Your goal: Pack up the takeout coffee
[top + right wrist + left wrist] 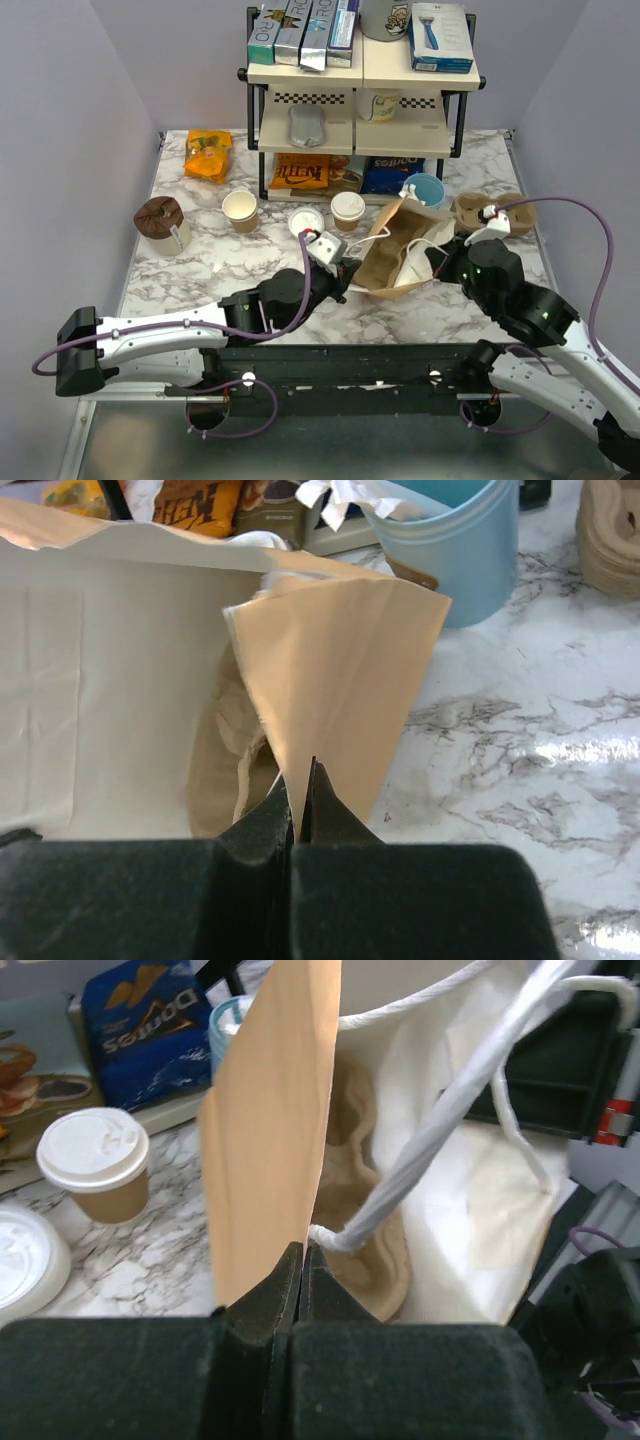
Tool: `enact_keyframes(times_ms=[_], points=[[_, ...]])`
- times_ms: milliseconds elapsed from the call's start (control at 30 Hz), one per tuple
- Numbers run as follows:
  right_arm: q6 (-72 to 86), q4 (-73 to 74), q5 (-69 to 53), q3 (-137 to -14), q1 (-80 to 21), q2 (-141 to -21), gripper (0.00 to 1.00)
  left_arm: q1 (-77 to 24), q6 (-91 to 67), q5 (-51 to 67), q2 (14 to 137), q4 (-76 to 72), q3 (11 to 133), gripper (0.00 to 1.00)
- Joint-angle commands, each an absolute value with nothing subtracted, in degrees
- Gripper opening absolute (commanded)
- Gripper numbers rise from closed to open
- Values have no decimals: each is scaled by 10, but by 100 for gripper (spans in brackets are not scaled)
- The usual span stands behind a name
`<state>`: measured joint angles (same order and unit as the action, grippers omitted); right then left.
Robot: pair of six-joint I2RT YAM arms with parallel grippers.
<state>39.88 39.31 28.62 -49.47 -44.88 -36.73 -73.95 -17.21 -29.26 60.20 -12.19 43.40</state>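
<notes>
Right, on the top camera I see the brown paper bag held open between the grippers. The left gripper is at its left edge and the right gripper at its right edge. The takeout coffee, white lid on, stands upright on the table just behind the bag's left side, outside it, in front of the shelf rack.

On the left wrist camera, my fingers are pressed together on the bag's brown wall. A moulded pulp carrier lies inside the bag. The coffee stands to the left of the bag, apart from it. Behind it, a blue chip bag reads "Doritos".

On the right wrist camera, the fingers pinch a folded brown edge of the bag. A light-blue cup stands beyond it; I can read no writing on it.
</notes>
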Motion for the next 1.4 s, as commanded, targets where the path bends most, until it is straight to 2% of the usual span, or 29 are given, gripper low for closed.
enact_keyframes(times_ms=[0, 100, 167, 200, 267, 300, 500, 667, 800, 867, 900, 967, 1000, 1100, 1267, 1367], points=[[286, 325, 241, -457, -446, -338, 1, -756, -113, -233, 543, -258, 374, 2], [211, 287, 165, -437, -446, -309, 1, -762, -100, -221, 534, -276, 351, 14], [177, 284, 122, -437, -446, -301, 1, -765, -105, -207, 535, -272, 349, 46], [173, 288, 117, -443, -446, -299, 1, -766, -106, -197, 535, -268, 348, 60], [182, 324, 132, -463, -446, -308, 1, -766, -114, -193, 532, -252, 357, 94], [191, 343, 142, -493, -446, -315, 1, -766, -116, -190, 524, -245, 360, 99], [276, 504, 167, -630, -446, -421, 1, -766, -146, -169, 455, -212, 367, 99], [315, 617, 113, -795, -441, -537, 1, -766, -161, -150, 390, -156, 376, 99], [316, 640, 48, -809, -418, -590, 1, -766, -182, -182, 331, -124, 375, 99], [297, 631, 5, -792, -368, -602, 1, -766, -196, -210, 320, -88, 386, 99], [283, 628, -63, -771, -349, -619, 1, -766, -206, -254, 320, -66, 395, 99], [240, 648, -92, -766, -305, -644, 1, -766, -225, -299, 326, -1, 421, 99], [229, 663, -48, -778, -302, -658, 1, -766, -231, -340, 333, 23, 428, 99], [214, 735, 68, -809, -302, -720, 2, -767, -240, -365, 344, 49, 437, 99], [186, 759, 124, -838, -301, -769, 14, -766, -241, -402, 366, 66, 452, 99], [184, 796, 182, -864, -302, -797, 14, -766, -241, -429, 382, 87, 466, 99]])
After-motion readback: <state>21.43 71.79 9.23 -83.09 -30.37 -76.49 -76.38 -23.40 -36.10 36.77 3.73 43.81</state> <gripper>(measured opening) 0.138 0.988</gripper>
